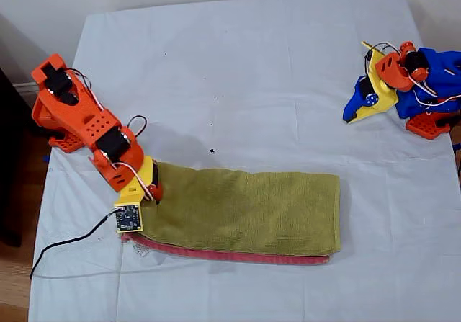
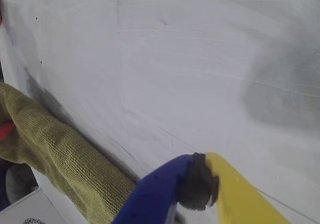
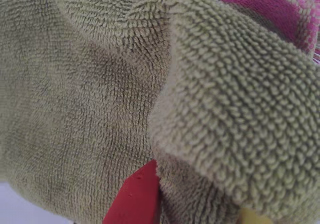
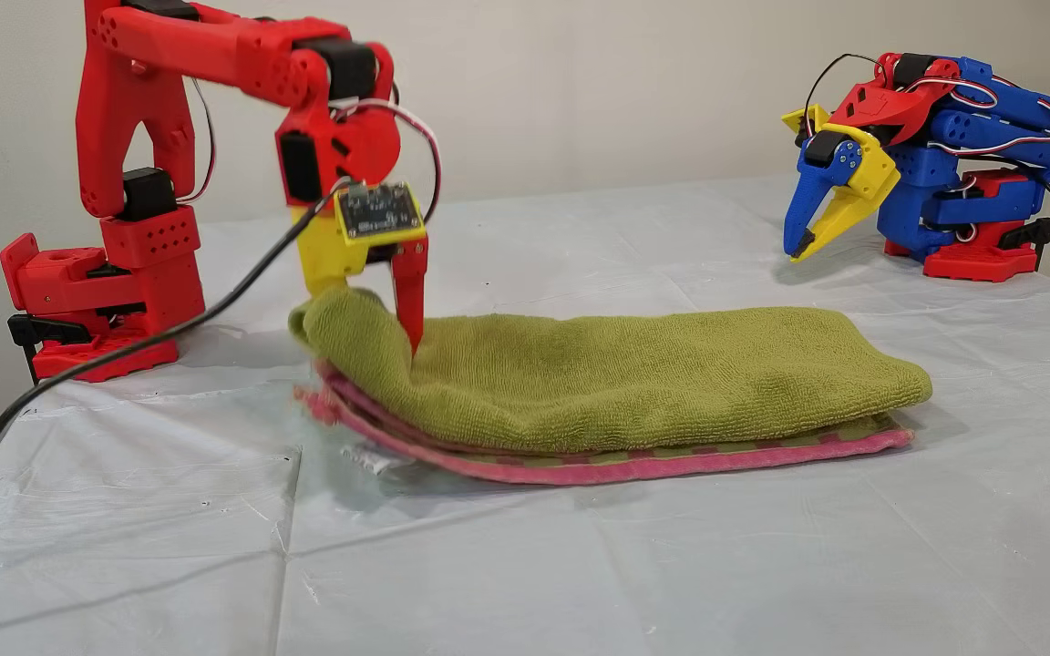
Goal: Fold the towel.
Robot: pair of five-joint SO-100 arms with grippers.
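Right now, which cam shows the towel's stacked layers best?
The other view: the towel is seen side-on, green fold over the pink edge, one end pinched by my second tool. The exterior view shows only its top and a pink strip. The second wrist view is a close blur of pile; the first catches one end.

towel (image 1: pixel 248 210) folded, on white sheet (image 1: pixel 238 70) | my second end effector (image 1: pixel 148 192) at its exterior-view-left end

The towel (image 1: pixel 245 210) lies folded on the sheet (image 1: pixel 252 77) near the exterior view's bottom, my second gripper (image 1: pixel 148 192) at its left end, my first gripper (image 1: pixel 356 109) far right.
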